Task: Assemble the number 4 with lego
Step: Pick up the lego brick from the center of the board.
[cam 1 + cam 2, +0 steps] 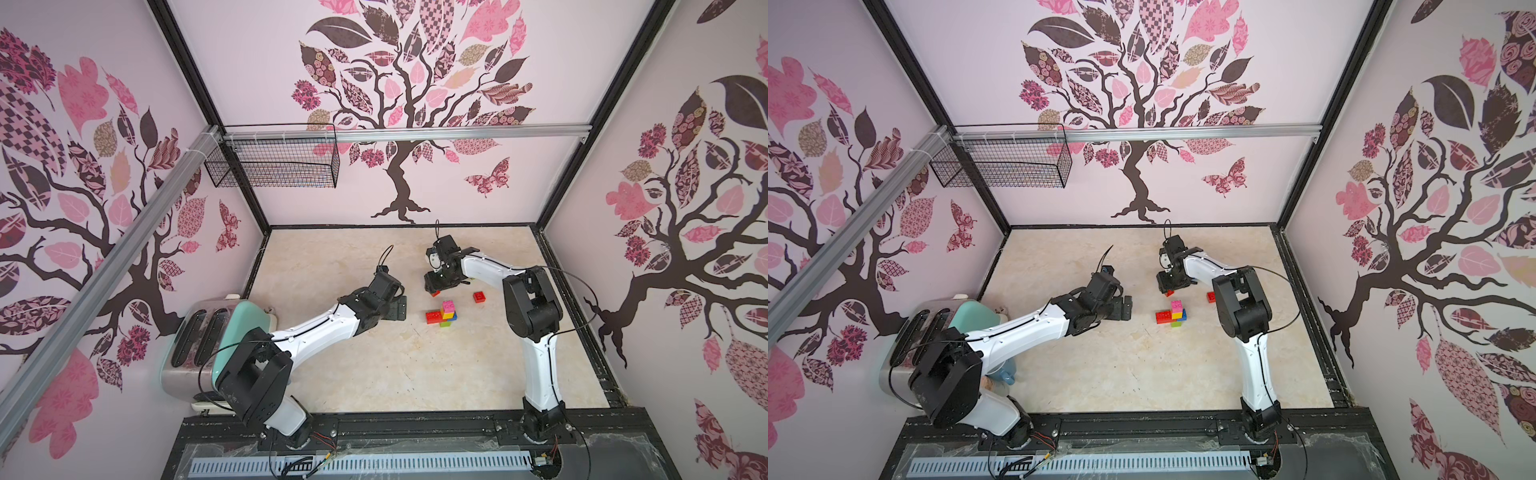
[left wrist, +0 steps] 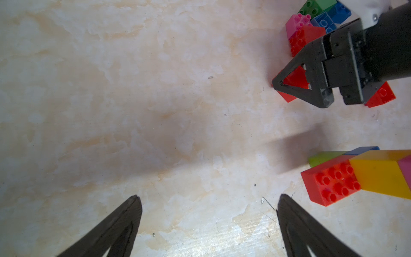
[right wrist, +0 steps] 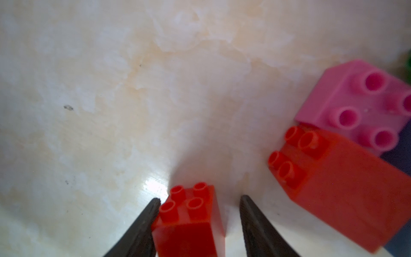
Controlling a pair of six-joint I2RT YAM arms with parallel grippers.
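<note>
1. Mint-and-steel toaster (image 1: 195,336): far left of the stack, at the table's edge; no part in the task.
2. Left gripper (image 2: 208,197), black with triangular fingers: near the stack, on its left. Jaws wide apart and empty over the bare marbled tabletop (image 2: 111,111).
3. Stack of studded plastic bricks (image 1: 444,314), mid-table: pink on yellow, red at left, blue at right, lime in front. Judged a partly built 4.
4. Right gripper (image 3: 200,198): just behind the stack. Jaws apart, astride a small red four-stud brick (image 3: 189,220) standing on the table; one finger touches it and a gap shows at the other, so it is not clamped.
5. Heap of spare bricks (image 2: 311,20) in green, blue, pink and red: behind the stack, beyond item 4.
6. Lone red square brick (image 1: 479,296): right of the stack, apart.

Step in hand: taking the small red brick. The next move calls for shutting squarely on its flat sides, lifting straight, then seating it on the stack with the studs aligned.
</note>
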